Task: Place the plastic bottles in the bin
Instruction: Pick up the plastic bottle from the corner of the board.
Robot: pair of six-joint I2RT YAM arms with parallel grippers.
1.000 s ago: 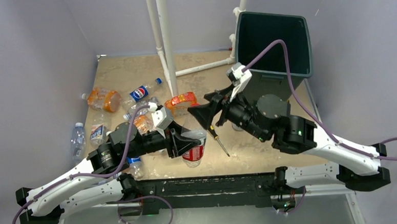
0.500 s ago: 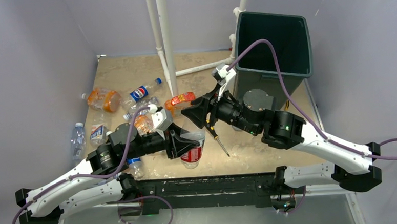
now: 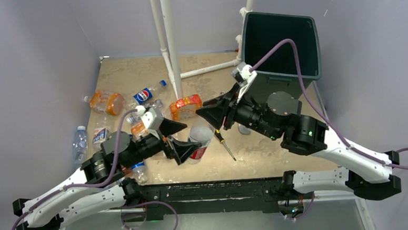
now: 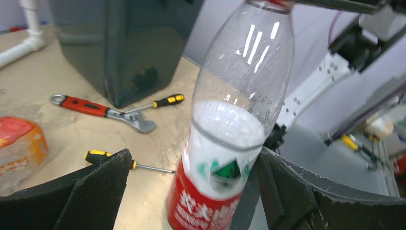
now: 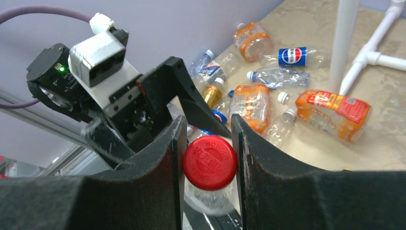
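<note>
Bottle [image 5: 209,162] held at cap inside right claw [image 5: 208,125]

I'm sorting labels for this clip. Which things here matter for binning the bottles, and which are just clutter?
Part of the job: red-label bottle, Pepsi bottle, orange-label bottle, remaining loose bottles, green bin.
Lying about: screwdrivers, red-handled wrench, white pipes.

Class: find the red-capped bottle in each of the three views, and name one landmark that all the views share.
Top external: red-capped bottle near the picture's centre.
Left wrist: it fills the middle, red label at the bottom.
Right wrist: seen cap-first, low centre.
Shared landmark: the orange bottle, at the left edge for the left wrist, at the right for the right wrist.
</note>
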